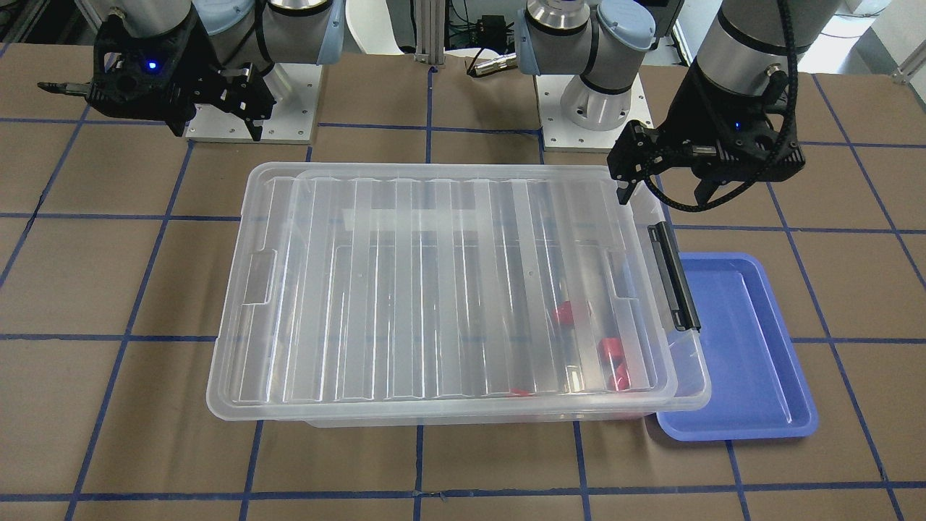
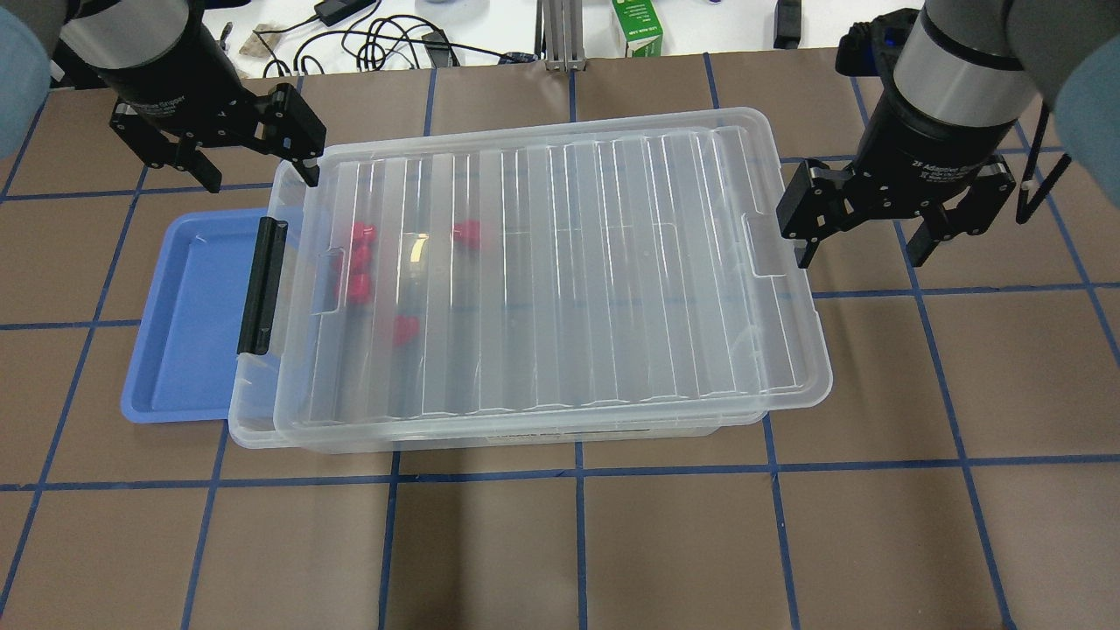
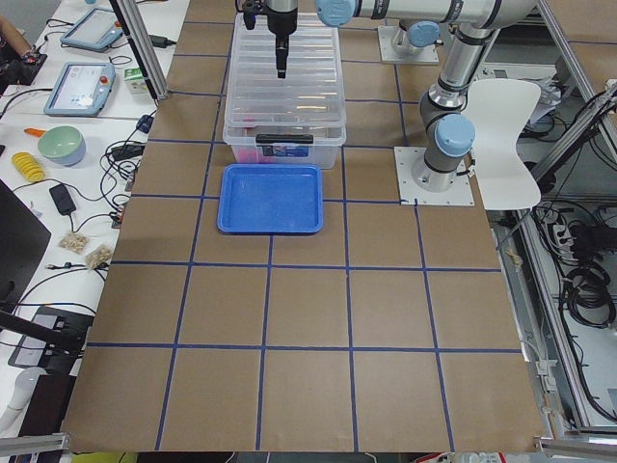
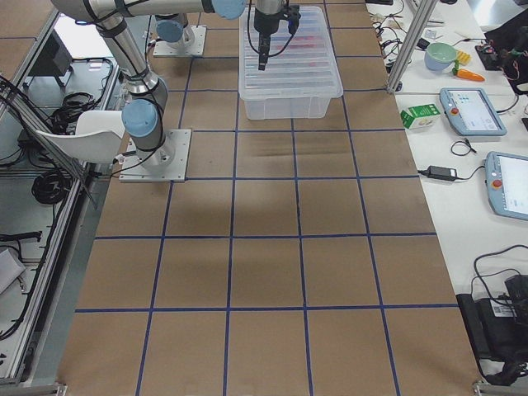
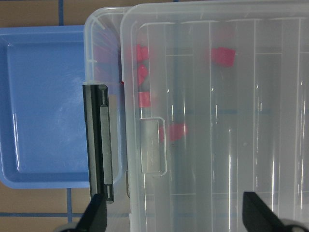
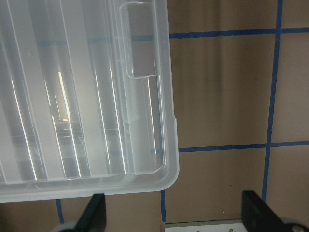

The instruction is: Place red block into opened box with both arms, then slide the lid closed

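Observation:
The clear box (image 2: 252,422) lies mid-table with its black bar (image 2: 262,284) toward my left arm. On top rests the ribbed lid (image 2: 569,262), covering nearly all of it and shifted slightly away from the bar end. Several red blocks (image 2: 360,234) (image 1: 563,312) (image 5: 222,55) show through the lid, inside the box near the bar end. My left gripper (image 2: 260,179) (image 1: 662,197) hovers open over the box's corner by the bar, holding nothing. Just off the lid's opposite short end, my right gripper (image 2: 862,258) (image 1: 217,130) is open and holds nothing.
A blue tray (image 2: 184,324) (image 1: 752,362) with nothing in it lies against the box's bar end, partly under its rim. Beyond the table's far edge are cables and a green carton (image 2: 636,26). The arms' base plates (image 1: 289,101) stand on the robot's side.

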